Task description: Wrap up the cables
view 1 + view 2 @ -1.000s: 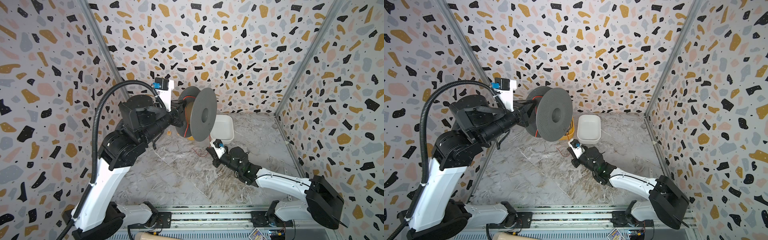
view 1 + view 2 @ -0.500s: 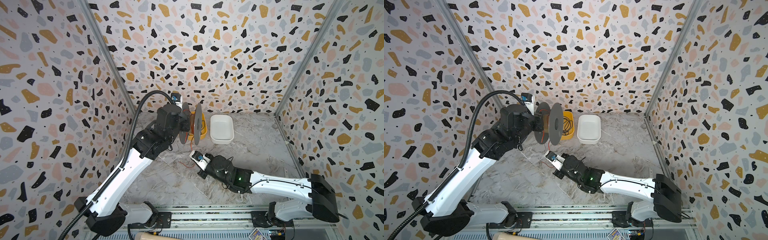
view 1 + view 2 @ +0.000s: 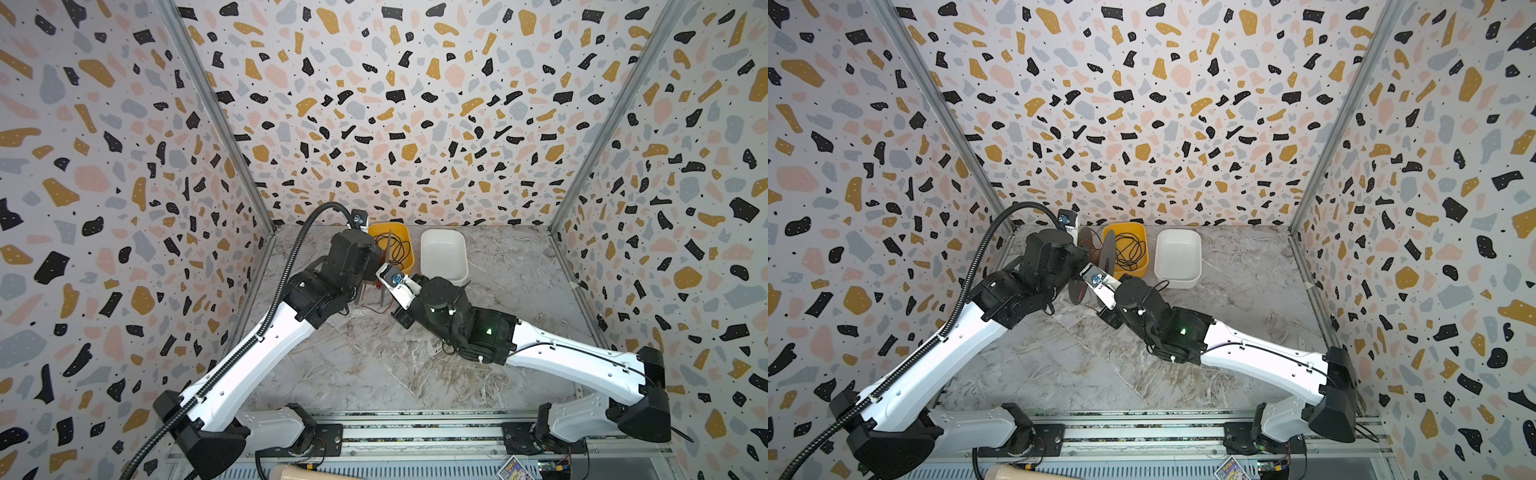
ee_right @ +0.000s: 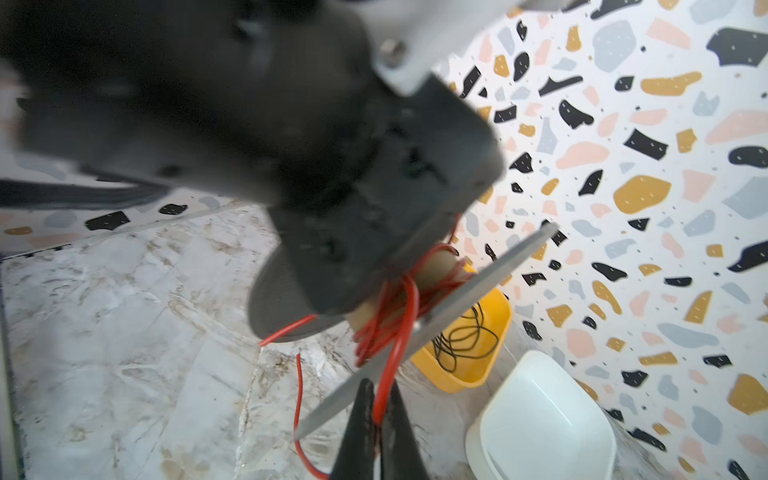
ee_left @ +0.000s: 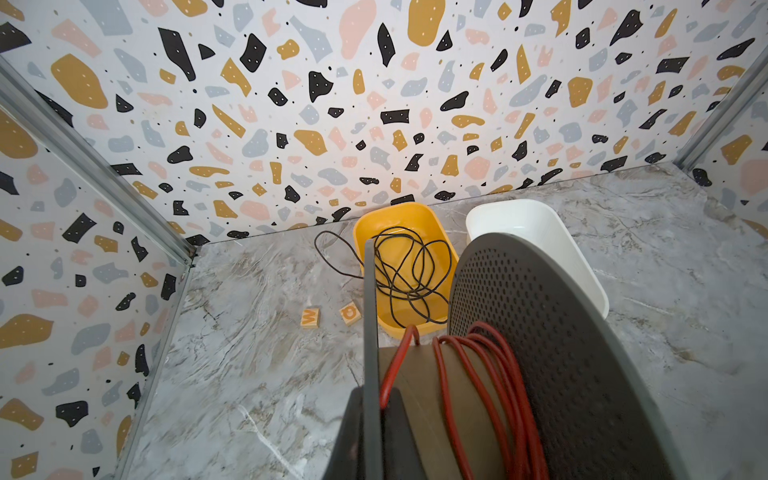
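Red-orange thin flexible wire [image 5: 478, 374] lies coiled, in the left wrist view, round the brown core of a grey plastic spool with perforated flanges [image 5: 540, 353]. The left hand [image 5: 372, 415] clamps one flange's edge, with the coils just beside it. In the right wrist view the right hand [image 4: 377, 411] is closed on a strand leading to the spool just beyond it, and slack trails onto the marble-patterned table [image 4: 124, 332]. In both top views the hands meet at the spool, with a yellow plastic tub [image 3: 1136, 271] holding black wire [image 3: 1129, 251] just beyond.

At twelve o'clock on the marbled tabletop [image 3: 374, 365] sit a yellow tub [image 5: 395, 218] and white tub [image 3: 442, 253], two wooden letter blocks [image 5: 311, 317] nearby.
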`<action>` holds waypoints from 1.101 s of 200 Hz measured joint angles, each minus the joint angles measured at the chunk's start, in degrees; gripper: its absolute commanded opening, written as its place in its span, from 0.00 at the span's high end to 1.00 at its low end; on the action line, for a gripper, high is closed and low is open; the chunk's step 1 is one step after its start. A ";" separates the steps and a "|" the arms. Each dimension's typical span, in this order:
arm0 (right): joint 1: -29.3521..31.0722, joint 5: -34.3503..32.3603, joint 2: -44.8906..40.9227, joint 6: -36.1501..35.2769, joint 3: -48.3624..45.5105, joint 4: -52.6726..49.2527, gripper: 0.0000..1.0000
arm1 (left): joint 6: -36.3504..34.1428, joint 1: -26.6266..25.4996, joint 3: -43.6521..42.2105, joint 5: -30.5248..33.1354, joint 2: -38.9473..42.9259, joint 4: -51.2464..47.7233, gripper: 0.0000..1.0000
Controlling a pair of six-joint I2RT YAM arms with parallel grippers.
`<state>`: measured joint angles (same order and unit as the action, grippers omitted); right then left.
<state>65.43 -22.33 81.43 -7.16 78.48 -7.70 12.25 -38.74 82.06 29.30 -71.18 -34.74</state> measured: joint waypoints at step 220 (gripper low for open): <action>-36.20 37.11 0.63 6.49 -12.50 -6.47 0.29 | -8.87 -0.04 9.44 -21.53 -0.76 -11.98 1.00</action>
<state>29.23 14.79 82.06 -0.67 65.98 -14.17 3.38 -38.79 91.50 7.77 -71.94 -46.72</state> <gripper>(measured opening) 0.694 0.052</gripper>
